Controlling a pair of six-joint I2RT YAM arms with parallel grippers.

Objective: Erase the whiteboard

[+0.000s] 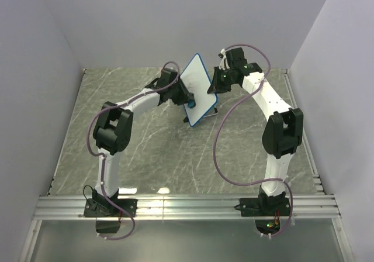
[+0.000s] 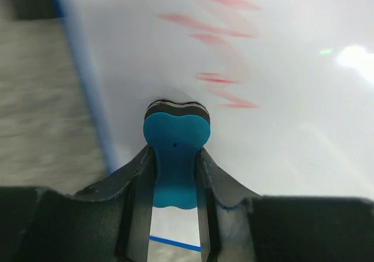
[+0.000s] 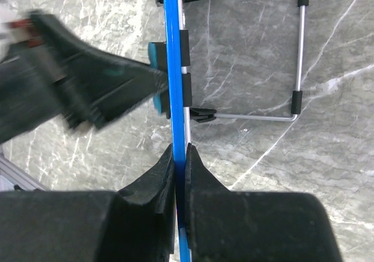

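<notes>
Left gripper [image 2: 175, 152]: clamped on the blue eraser [image 2: 176, 134], against the whiteboard [image 1: 198, 89].
Right gripper [image 3: 179, 157]: pinching its rim.
Risk: you press too hard — it twists loose.

Our left arm [image 1: 114, 127] was bent at the elbow and reached forward and to the right. The left gripper [image 1: 186, 100] was closed on a blue eraser [image 2: 175, 130]. Our right arm [image 1: 280, 130] reached forward and to the left, and the right gripper [image 1: 214, 88] was closed tightly on the whiteboard [image 1: 197, 82] rim.
</notes>
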